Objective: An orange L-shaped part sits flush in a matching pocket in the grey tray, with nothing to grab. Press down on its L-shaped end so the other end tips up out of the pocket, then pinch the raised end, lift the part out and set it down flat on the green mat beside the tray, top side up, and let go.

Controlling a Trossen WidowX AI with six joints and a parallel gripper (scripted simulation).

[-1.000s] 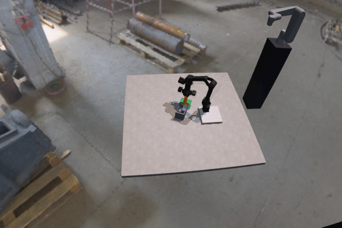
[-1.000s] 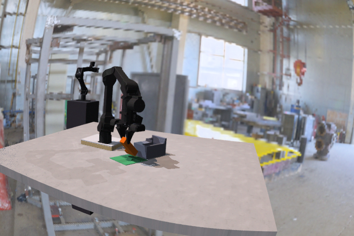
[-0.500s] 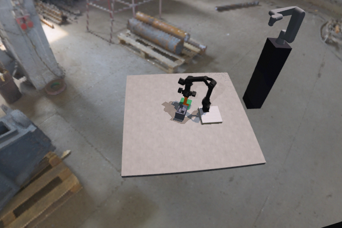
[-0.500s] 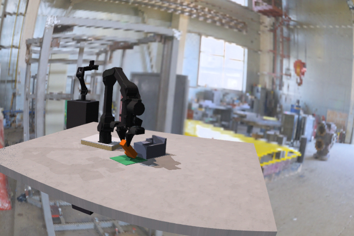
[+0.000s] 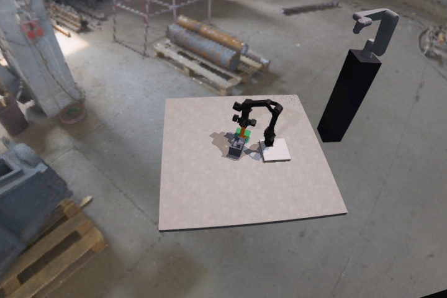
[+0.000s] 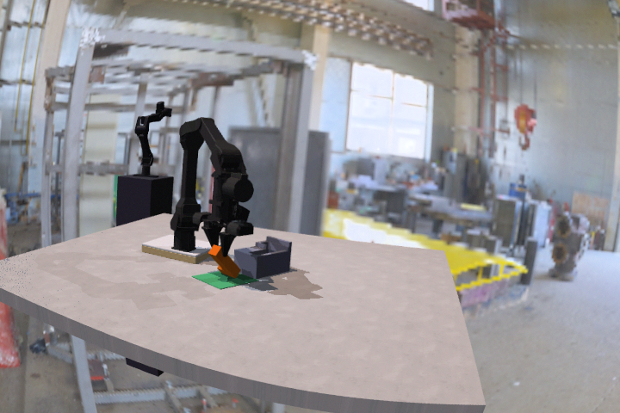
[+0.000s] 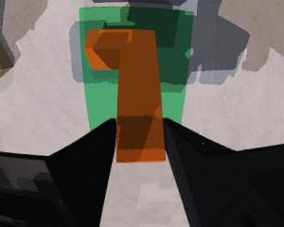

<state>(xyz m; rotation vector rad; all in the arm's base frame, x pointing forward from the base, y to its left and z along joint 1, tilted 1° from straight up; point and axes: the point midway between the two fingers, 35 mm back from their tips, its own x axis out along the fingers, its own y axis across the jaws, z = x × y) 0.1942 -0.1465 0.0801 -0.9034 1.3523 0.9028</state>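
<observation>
The orange part (image 5: 242,131) (image 6: 226,264) (image 7: 139,90) is tilted over the green mat (image 5: 248,133) (image 6: 212,280) (image 7: 99,101). Its L-shaped end is low and appears to touch the mat, close to the tray; its other end is raised towards the arm. My gripper (image 5: 243,126) (image 6: 220,249) (image 7: 138,124) is closed on the raised end, one finger on each side, holding it. The grey tray (image 5: 235,150) (image 6: 265,262) stands right beside the mat, with its pocket empty.
The arm's base stands on a white board (image 5: 275,151) (image 6: 159,253) close to the tray and mat. A second arm on a black pedestal (image 5: 349,94) (image 6: 142,200) stands off the table.
</observation>
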